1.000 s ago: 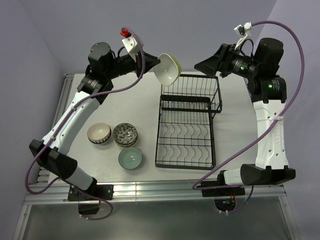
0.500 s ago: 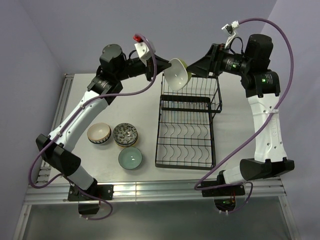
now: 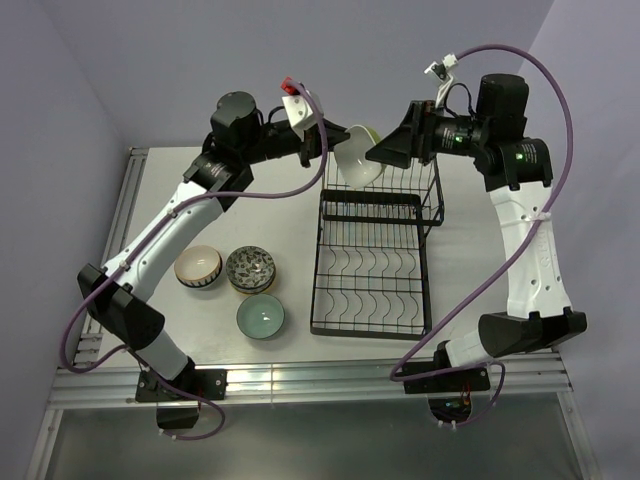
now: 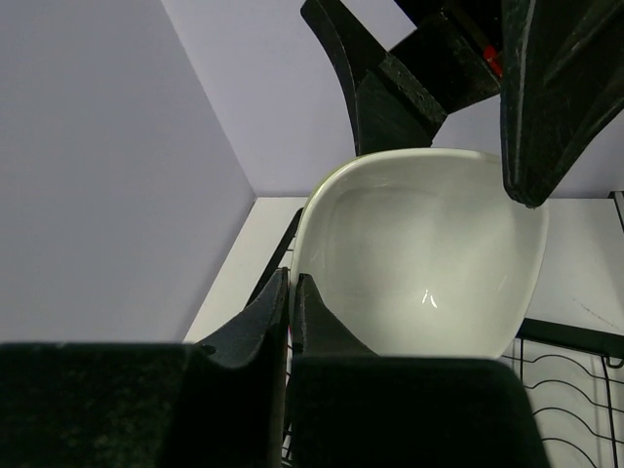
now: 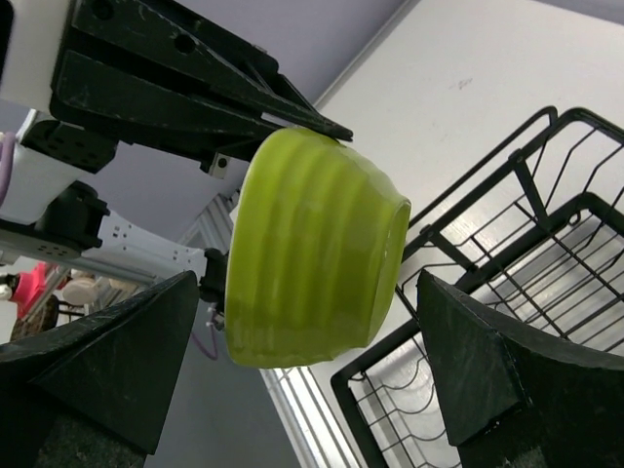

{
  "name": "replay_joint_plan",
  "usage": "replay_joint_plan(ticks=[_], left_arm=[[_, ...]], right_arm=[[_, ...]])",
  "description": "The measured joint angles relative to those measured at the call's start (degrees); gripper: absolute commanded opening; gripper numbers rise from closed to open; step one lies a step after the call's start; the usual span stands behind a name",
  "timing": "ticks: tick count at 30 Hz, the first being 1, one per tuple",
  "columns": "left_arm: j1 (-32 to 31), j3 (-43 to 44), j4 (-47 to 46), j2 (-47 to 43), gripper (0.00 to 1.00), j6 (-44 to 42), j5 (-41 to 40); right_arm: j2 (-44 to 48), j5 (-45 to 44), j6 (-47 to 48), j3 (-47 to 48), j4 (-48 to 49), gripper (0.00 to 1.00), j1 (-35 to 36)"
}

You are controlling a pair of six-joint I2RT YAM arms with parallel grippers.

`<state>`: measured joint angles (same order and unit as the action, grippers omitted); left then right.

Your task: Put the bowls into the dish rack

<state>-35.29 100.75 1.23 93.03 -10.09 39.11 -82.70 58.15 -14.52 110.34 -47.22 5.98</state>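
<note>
A lime green bowl (image 3: 358, 158), white inside, hangs tilted in the air over the far end of the black wire dish rack (image 3: 375, 260). My left gripper (image 3: 328, 150) is shut on its rim; in the left wrist view the fingers (image 4: 290, 278) pinch the rim of the bowl (image 4: 419, 253). My right gripper (image 3: 385, 152) is open, and in the right wrist view (image 5: 308, 283) the bowl (image 5: 312, 263) sits between its spread fingers, with no contact visible. The rack's raised basket end (image 5: 546, 224) lies below.
Three more bowls stand on the table left of the rack: a cream striped one (image 3: 198, 268), a dark patterned one (image 3: 251, 268) and a pale mint one (image 3: 260, 317). The rack's plate slots (image 3: 370, 290) hold nothing. Purple walls close in behind.
My left arm has carried the green bowl to the right, over the rack's far end. My right gripper has moved left and now straddles the bowl.
</note>
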Motion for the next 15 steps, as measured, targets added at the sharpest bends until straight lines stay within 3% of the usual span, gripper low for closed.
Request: replay_joint_plan(ticks=[6, 9, 15], left_arm=[[-0.02, 0.0, -0.04, 0.46, 0.0, -0.46, 0.04], [-0.07, -0.02, 0.09, 0.46, 0.0, -1.09, 0.02], [-0.22, -0.24, 0.52, 0.57, 0.0, -2.32, -0.63]], right_arm=[[-1.38, -0.42, 2.91, 0.0, -3.48, 0.92, 0.46], [-2.25, -0.57, 3.87, 0.02, -4.98, 0.82, 0.55], [-2.6, -0.31, 5.29, 0.02, -5.77, 0.44, 0.85]])
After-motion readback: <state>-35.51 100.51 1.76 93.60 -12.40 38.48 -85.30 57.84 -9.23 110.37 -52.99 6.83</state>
